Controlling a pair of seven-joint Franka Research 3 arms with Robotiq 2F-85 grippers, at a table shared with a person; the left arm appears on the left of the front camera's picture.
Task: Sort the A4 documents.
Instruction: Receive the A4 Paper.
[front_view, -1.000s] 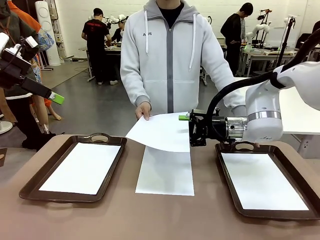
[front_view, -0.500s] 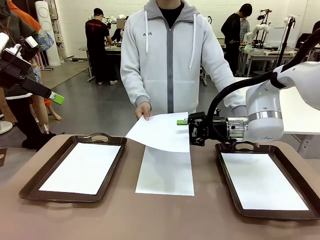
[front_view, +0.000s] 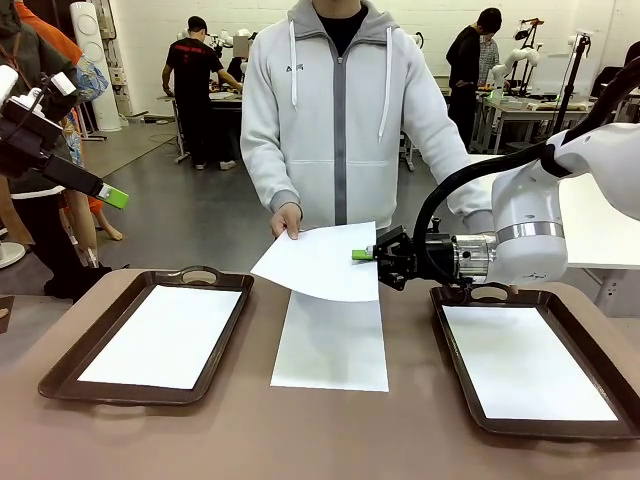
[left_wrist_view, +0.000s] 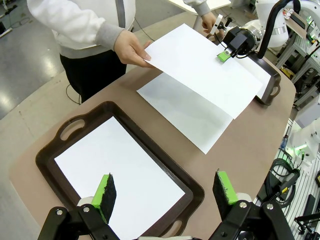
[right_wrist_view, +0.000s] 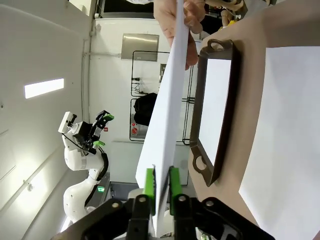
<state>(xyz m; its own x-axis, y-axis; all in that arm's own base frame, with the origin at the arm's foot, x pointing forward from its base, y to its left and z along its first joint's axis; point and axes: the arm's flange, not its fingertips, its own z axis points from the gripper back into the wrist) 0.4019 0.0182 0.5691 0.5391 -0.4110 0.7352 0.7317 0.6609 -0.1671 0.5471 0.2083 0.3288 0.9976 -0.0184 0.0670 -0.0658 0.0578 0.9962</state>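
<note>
Right gripper (front_view: 363, 255) tight on raised A4 document (front_view: 315, 266)

Left tray (front_view: 98, 340) holds left sheet (front_view: 165, 335), right tray (front_view: 448, 350) right sheet (front_view: 525, 375); middle sheet (front_view: 330, 350) on table (front_view: 250, 435) between; raised sheet (front_view: 320, 262) above, seemingly clear.

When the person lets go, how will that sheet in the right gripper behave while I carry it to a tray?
Likely floppy: the sheet is thin, pinched at one edge by the right gripper while the person's hand props the far corner, so it should droop. Probably very light, so it may flutter. Smooth paper could slip from the grip.
</note>
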